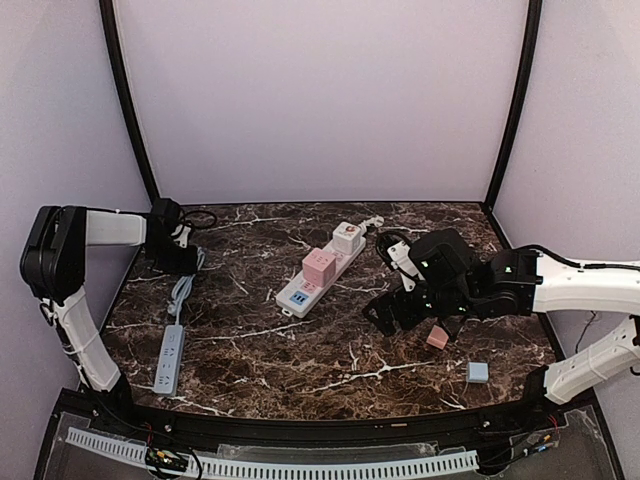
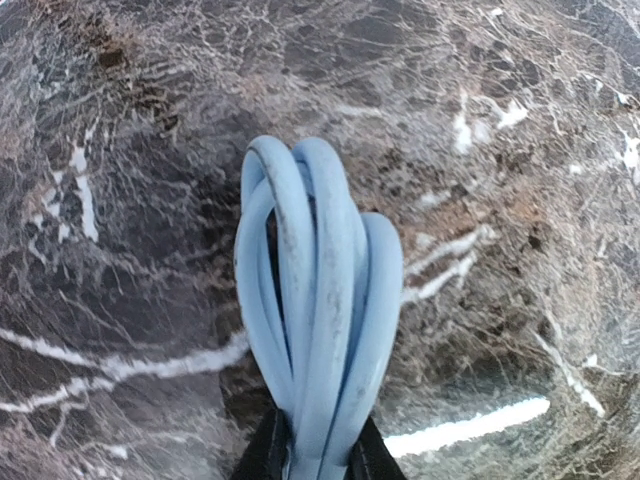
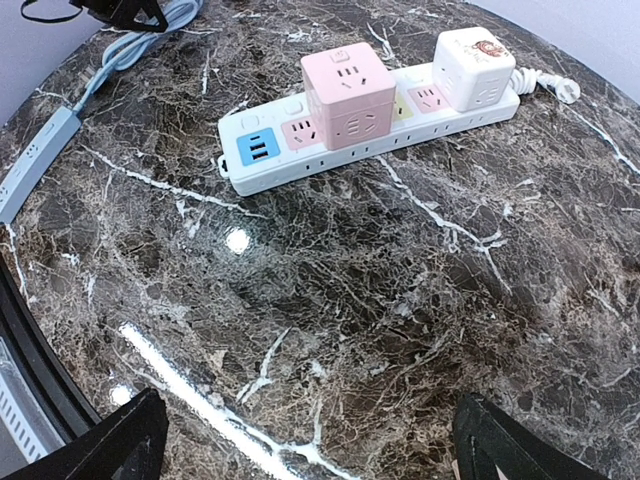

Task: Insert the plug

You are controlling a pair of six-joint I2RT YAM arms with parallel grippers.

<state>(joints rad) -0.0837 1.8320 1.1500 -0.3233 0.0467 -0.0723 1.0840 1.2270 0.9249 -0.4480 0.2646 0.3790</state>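
Observation:
A white power strip (image 1: 318,272) lies mid-table with a pink cube adapter (image 1: 319,266) and a white cube adapter (image 1: 347,240) plugged in; it also shows in the right wrist view (image 3: 370,135). My left gripper (image 1: 178,255) at the far left is shut on a bundle of light blue cable (image 2: 318,300) that leads to a grey-blue power strip (image 1: 170,358). No plug end shows in its view. My right gripper (image 1: 395,312) is open and empty, well above the marble, right of the white strip.
A small pink cube (image 1: 437,338) and a small blue cube (image 1: 477,372) lie on the marble tabletop (image 1: 300,360) near the right arm. A black cable loop at the back left is part of my left gripper. Purple walls enclose the table.

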